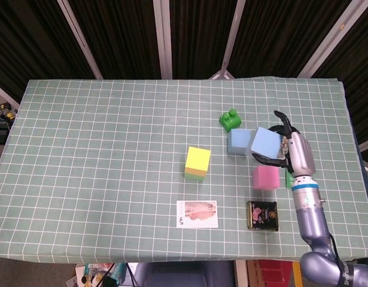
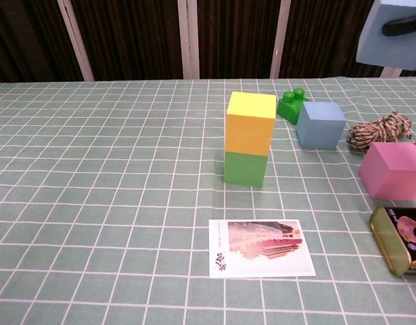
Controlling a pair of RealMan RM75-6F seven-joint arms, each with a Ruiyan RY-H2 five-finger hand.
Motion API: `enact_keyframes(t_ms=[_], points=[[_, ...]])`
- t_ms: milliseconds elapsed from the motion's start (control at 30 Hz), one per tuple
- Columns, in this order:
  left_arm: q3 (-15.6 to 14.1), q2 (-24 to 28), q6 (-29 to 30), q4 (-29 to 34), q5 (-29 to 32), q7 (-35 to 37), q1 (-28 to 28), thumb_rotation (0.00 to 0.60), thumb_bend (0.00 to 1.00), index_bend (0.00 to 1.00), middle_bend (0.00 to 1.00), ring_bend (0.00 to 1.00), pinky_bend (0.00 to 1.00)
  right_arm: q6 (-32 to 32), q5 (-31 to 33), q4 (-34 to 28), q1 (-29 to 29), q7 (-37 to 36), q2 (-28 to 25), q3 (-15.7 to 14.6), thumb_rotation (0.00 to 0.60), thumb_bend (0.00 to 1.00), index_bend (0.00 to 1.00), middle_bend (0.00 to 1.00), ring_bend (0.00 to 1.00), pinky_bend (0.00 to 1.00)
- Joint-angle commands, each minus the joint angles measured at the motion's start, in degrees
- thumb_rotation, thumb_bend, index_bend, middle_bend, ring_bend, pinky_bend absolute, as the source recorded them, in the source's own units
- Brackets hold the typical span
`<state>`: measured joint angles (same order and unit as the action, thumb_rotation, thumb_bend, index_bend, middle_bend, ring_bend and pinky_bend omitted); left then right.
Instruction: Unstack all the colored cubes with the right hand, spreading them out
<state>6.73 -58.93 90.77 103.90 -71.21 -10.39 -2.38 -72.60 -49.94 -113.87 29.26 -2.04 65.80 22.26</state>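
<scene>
My right hand (image 1: 286, 143) grips a light blue cube (image 1: 264, 142) in the air to the right of the stack; in the chest view that lifted blue cube (image 2: 390, 34) shows at the top right edge with a fingertip (image 2: 404, 26) across it. A yellow cube (image 1: 198, 159) sits on a green cube (image 2: 245, 167) as a two-high stack mid-table. A second light blue cube (image 1: 238, 142) and a pink cube (image 1: 265, 177) rest on the cloth to the right. My left hand is out of both views.
A green toy brick (image 1: 230, 119) lies behind the resting blue cube, a coil of rope (image 2: 381, 129) to its right. A green packet (image 1: 289, 179) peeks out past my forearm. A dark tin (image 1: 262, 215) and a postcard (image 1: 197, 213) lie near the front edge.
</scene>
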Motion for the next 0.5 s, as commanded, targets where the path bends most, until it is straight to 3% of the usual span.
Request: enact_keyframes(t_ms=[33,333,500], points=[[0.0,0.0,-0.1,0.1,0.1,-0.1,0.0,0.600,0.17,0.20,0.00,0.00,0.05,1.4,-4.1,2.0,-3.2,-3.5,-1.7,-2.8,0.600,0.15,0.13,0.44,0.55,0.17],[0.3,0.3,0.3,0.1,0.6,0.5,-0.3,0.600,0.17,0.20,0.00,0.00,0.05,4.5,-5.8,10.3,-5.5,-9.1,-1.0,-4.7,0.600,0.15,0.13,0.44,0.55,0.17],[0.0,0.2,0.2,0.3,0.1,0.0,-0.2,0.600,0.17,0.20,0.00,0.00,0.05,6.2,-3.2,17.8,-3.2,-8.8,2.8,-2.8,0.600,0.15,0.15,0.44,0.55,0.17]])
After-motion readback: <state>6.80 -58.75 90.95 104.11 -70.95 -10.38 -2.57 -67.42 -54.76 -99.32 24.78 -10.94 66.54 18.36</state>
